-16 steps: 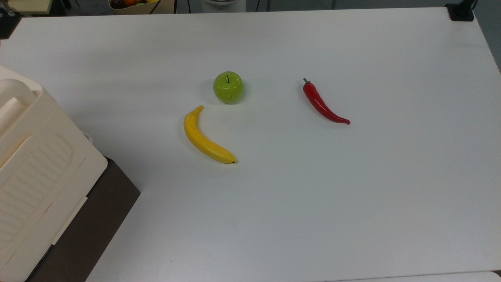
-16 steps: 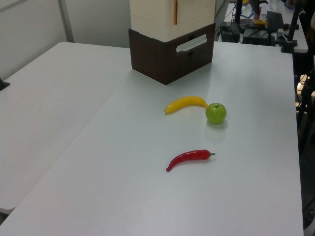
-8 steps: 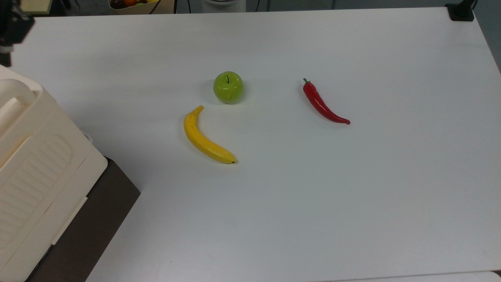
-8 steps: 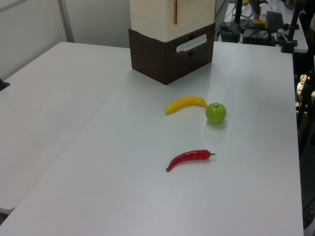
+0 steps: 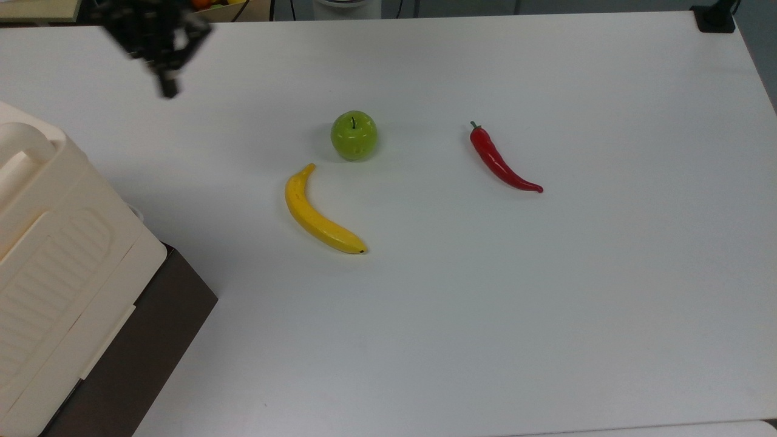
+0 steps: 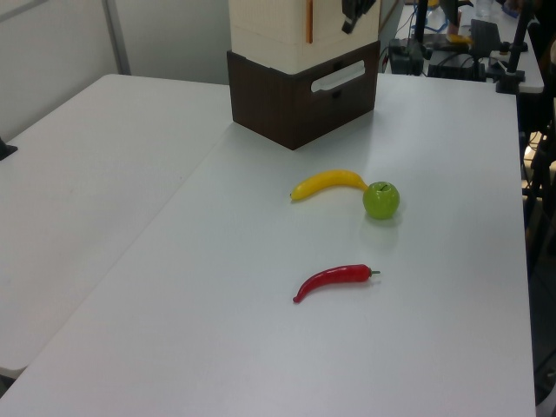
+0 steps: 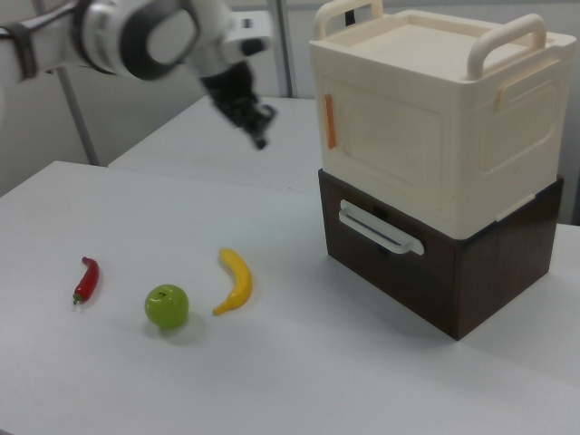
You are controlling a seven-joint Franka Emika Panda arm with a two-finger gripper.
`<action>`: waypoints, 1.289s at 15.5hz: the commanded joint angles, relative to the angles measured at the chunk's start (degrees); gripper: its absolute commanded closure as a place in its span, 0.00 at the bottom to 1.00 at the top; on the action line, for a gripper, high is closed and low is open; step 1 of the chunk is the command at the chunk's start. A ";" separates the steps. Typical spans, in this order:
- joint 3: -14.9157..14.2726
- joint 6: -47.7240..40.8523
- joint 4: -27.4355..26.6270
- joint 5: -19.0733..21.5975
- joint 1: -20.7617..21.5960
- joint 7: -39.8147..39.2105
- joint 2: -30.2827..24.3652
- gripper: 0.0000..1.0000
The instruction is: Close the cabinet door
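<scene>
Gripper (image 7: 259,136) is up in the air, off the cabinet and holding nothing. Motion blur, but it's practically closed.

- cabinet door (image 7: 385,149): on the right view's right of the gripper, at roughly its height, well apart from it. It's the face with the orange tab (image 7: 331,121). Panel sits flush with the cabinet (image 7: 426,50) all round, no gap visible along the tab edge. Looks shut.
- what changed: 1.0 s ago the gripper was only just poking in at the top view's left edge, close above the cabinet. At 0.5 s it was a bit further in. Now it's well clear, out over bare table (image 5: 546,303) and further toward the top view's right. Cabinet itself reads the same across all three top-view frames, so no door motion in this window.
- read: this is a retreat, not an approach. Task is most likely done. Nothing left except parking the arm.
- dark brown base (image 7: 435,272): under the cabinet, below and to the right view's right of the gripper, drawer front flush.
- banana (image 5: 315,215), green apple (image 5: 354,135), red chili (image 5: 501,161): on the table below the gripper, on the side away from the cabinet. None has moved.

Risk is low. Only caveat: the latch can't be checked from these angles.
</scene>
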 commanded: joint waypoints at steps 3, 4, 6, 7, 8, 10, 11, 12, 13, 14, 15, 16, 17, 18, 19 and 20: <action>-0.68 -14.02 -3.74 -2.58 9.40 -3.26 -4.22 0.97; -0.68 -15.61 -4.44 -2.67 10.80 -3.70 -4.92 0.97; -0.68 -17.90 -5.68 -2.76 12.57 -3.80 -5.89 0.97; -0.68 -18.78 -5.94 -2.67 12.75 -3.80 -6.15 0.97; -0.68 -19.57 -6.55 -2.67 12.75 -3.80 -6.24 0.95; -0.68 -19.75 -7.17 -2.58 12.57 -3.09 -6.24 0.57; -0.68 -19.93 -7.17 -2.58 12.23 -3.09 -6.33 0.39; -0.77 -20.02 -7.17 -2.58 11.96 -3.01 -6.33 0.32; -0.77 -19.93 -7.17 -2.67 11.96 -3.01 -6.33 0.19; -0.77 -20.02 -7.17 -2.76 11.87 -3.01 -6.33 0.00; -0.86 -20.02 -7.17 -2.85 11.78 -3.01 -6.50 0.00; -0.86 -20.02 -7.17 -3.28 11.43 -3.01 -7.03 0.00; -0.77 -20.45 -7.78 -3.81 10.91 -3.01 -7.64 0.00; -0.77 -20.80 -8.31 -3.90 10.64 -3.01 -8.17 0.00; -0.77 -20.81 -8.49 -3.99 10.12 -3.01 -8.96 0.00; -0.60 -20.89 -8.67 -3.99 9.59 -3.01 -9.14 0.00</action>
